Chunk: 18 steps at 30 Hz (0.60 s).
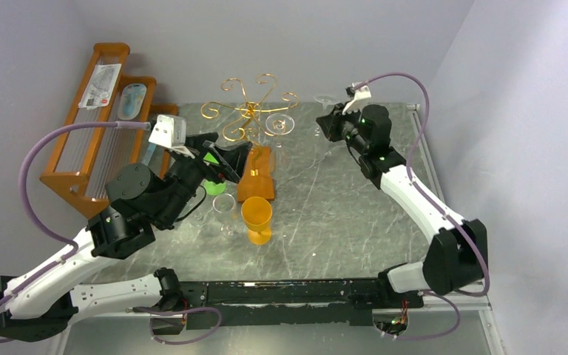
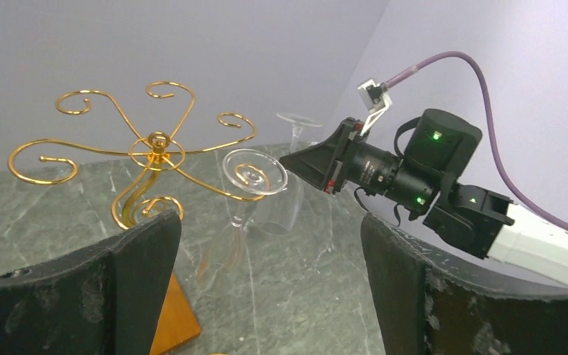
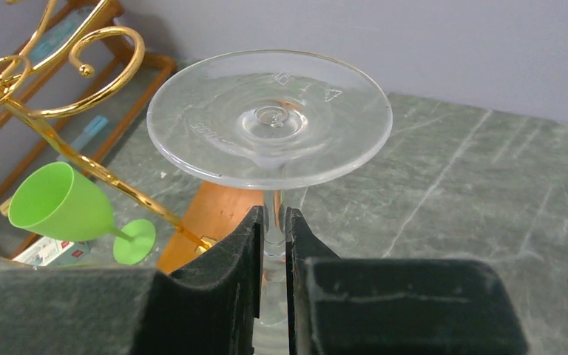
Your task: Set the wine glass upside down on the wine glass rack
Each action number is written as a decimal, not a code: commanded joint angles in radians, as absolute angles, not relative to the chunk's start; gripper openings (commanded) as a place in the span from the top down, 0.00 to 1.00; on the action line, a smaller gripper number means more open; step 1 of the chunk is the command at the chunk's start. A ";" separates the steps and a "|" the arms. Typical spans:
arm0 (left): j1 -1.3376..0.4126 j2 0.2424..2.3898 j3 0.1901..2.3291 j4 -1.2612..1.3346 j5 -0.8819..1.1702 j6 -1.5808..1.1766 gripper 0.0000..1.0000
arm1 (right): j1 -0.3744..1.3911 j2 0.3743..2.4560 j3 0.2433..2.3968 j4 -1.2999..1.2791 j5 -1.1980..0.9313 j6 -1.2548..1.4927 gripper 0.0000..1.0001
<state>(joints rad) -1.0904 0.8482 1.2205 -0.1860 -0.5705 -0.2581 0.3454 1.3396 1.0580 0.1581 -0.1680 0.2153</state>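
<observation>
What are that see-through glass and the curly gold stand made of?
The wine glass looks like clear, glossy plastic rather than glass: moulded lettering and a triangle mark show on its foot; not certain. The rack looks like thin, shiny gold-finished metal wire.

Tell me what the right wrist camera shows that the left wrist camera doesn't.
Only the right wrist view: the green glass, the wooden shelf, and a close look at the right gripper shut on the stem. Only the left wrist view: the open left gripper, the right arm seen from outside, and a second clear glass hanging foot-up on the rack. Both: the held wine glass, foot up, the gold wine glass rack and its orange-brown base.
</observation>
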 commanded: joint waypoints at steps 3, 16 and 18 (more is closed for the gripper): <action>-1.092 0.865 1.255 -0.219 -0.619 -0.208 0.04 | 0.301 1.483 1.195 0.301 -0.386 0.157 1.00; -1.092 0.893 1.282 -0.246 -0.629 -0.205 0.05 | 0.275 1.772 1.433 0.415 -0.824 0.121 1.00; -1.092 0.897 1.280 -0.246 -0.630 -0.212 0.05 | 0.275 1.798 1.446 0.471 -0.863 0.155 1.00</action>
